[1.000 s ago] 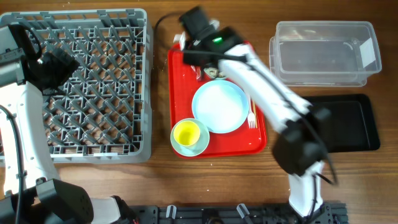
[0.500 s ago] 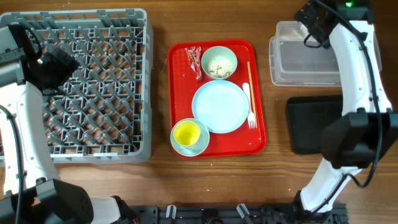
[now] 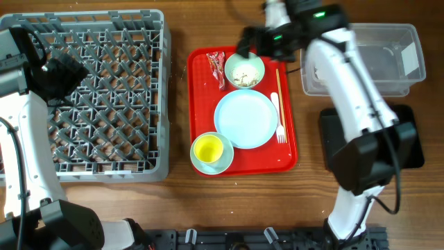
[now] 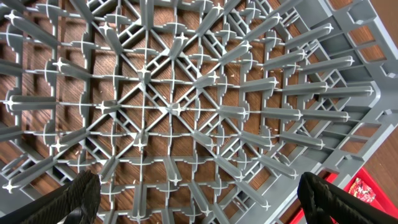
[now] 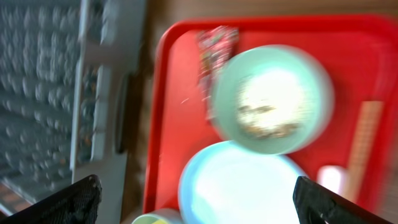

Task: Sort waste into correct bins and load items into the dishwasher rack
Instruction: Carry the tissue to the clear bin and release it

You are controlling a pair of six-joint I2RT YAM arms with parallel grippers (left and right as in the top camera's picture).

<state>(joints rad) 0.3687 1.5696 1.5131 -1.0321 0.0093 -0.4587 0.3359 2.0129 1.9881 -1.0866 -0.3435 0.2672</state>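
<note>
My right gripper [image 5: 202, 202] hangs spread wide and empty over the red tray's [image 3: 201, 104] far end, above the crumb bowl [image 3: 244, 69]; the wrapper [image 3: 217, 66] is squeezed between the bowl and the tray's left rim. Plate [image 3: 245, 119] sits mid-tray just beside the bowl, and the fork [image 3: 279, 118] lies along the right rim. My left gripper [image 4: 199, 196], also spread and empty, is over the rack [image 3: 90, 97] left of the tray.

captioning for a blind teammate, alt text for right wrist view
Blurred view onto a red tray: mint bowl of whitish crumbs, red wrapper at its left, pale plate below. Open fingers frame the bottom corners.
</note>
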